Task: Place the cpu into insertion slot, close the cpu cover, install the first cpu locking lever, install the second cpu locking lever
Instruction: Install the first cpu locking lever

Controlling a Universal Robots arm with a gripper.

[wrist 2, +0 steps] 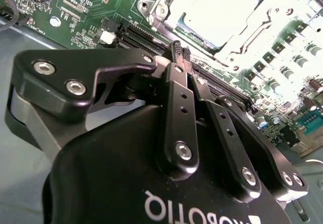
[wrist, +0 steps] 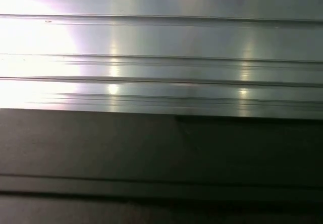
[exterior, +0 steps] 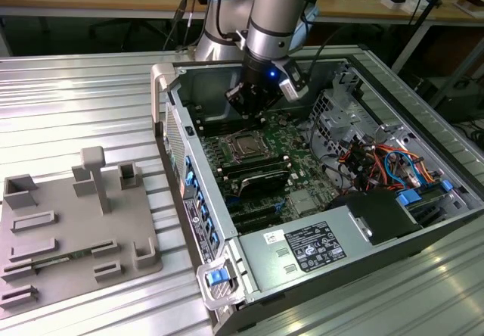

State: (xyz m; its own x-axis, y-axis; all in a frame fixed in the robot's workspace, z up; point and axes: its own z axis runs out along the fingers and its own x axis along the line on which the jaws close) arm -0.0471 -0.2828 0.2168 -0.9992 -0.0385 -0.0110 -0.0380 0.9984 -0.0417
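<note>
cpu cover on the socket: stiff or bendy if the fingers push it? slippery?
Probably stiff: the cpu cover looks like a metal frame, though thin, so a corner push might flex it. Its shiny bare surface could let the fingers slip. Likely light, being mostly window.

White label [exterior: 306,247] on power supply [exterior: 349,225] carries small print.

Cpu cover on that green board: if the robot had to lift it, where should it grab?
Probably an outer edge of the cpu cover, from straight above: it is a thin frame lying flat over the cpu, so only its rim offers a pinch. Which edge is hinged I cannot tell.
</note>
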